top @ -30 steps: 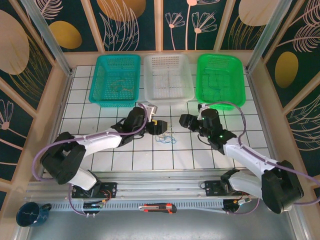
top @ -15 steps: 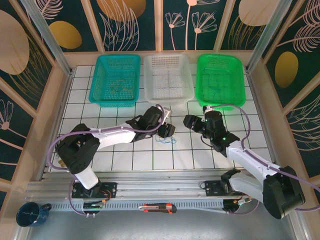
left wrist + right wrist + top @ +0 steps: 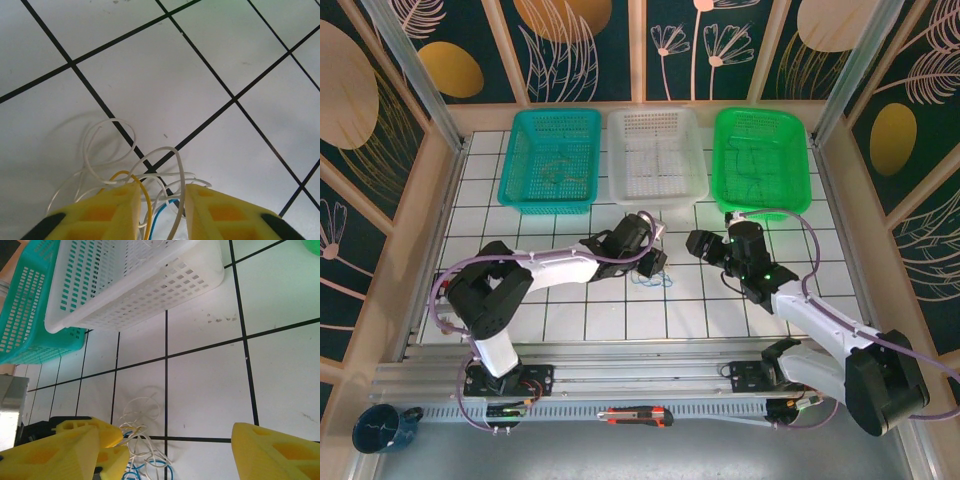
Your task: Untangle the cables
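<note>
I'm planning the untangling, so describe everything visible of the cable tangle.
The tangle of thin, floppy white, blue and yellow cables lies in loose overlapping loops on the white tiled table, crossing a black grid line. The left gripper has its yellow fingers straddling the near strands, a gap between them.

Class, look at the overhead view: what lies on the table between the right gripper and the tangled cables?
The top external view shows just a bare stretch of white tiled table between the right gripper and the cables.
</note>
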`<state>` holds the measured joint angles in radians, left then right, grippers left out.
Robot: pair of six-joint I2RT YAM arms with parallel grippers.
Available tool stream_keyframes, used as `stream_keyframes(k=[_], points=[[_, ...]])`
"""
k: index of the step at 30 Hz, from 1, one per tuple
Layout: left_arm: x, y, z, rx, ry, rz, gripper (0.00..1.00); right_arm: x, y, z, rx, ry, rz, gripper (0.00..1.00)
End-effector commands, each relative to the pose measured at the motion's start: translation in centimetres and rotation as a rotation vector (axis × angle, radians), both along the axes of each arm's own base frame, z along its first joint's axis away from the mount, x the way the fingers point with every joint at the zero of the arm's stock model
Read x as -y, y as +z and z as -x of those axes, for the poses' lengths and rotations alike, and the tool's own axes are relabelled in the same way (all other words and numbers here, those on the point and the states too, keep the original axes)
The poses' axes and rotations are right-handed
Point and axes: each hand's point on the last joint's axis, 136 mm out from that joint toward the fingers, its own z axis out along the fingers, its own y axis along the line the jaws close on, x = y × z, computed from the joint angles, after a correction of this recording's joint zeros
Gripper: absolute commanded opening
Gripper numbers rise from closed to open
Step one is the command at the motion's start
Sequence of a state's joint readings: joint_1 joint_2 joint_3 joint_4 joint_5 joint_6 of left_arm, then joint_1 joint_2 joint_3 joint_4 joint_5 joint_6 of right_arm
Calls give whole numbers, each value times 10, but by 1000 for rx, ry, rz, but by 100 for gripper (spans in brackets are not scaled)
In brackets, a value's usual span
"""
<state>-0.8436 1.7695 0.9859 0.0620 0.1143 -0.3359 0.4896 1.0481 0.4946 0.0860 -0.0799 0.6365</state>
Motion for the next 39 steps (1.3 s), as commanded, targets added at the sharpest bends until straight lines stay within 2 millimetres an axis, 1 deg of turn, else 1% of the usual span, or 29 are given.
stream_keyframes(k=[1,3,6,7,8,12,16,19,23,27,29,30,32,33,35,39], points=[[6,7,-4,18,1,6,19,-3,0,0,-5,10,-30,70],[7,14,-5,26,8,24,11,-9,2,3,0,39,-51,69],[8,31,-7,50,20,58,4,-20,5,7,7,87,-71,66],[8,34,-8,53,23,63,3,-24,5,8,9,102,-74,65],[8,51,-8,75,25,95,0,-29,5,10,9,117,-76,65],[8,80,-7,104,38,154,0,-43,3,12,6,153,-81,60],[9,103,-5,119,49,224,0,-55,-4,14,-7,174,-90,57],[11,119,-3,124,52,279,0,-63,-14,15,-21,187,-92,56],[12,141,-1,136,57,348,0,-68,-39,16,-66,181,-66,56],[9,167,2,163,69,426,0,-62,-66,19,-114,156,-34,56],[8,187,3,186,66,482,0,-58,-77,19,-129,141,-11,56],[5,183,7,179,69,483,0,-55,-82,19,-136,131,2,56],[3,191,8,187,71,502,0,-53,-88,20,-152,124,15,55],[1,193,8,191,73,504,0,-53,-87,21,-152,124,13,55],[-1,192,8,198,80,498,0,-54,-81,21,-140,132,1,54],[-3,180,7,189,97,478,0,-52,-65,22,-111,135,-2,54]])
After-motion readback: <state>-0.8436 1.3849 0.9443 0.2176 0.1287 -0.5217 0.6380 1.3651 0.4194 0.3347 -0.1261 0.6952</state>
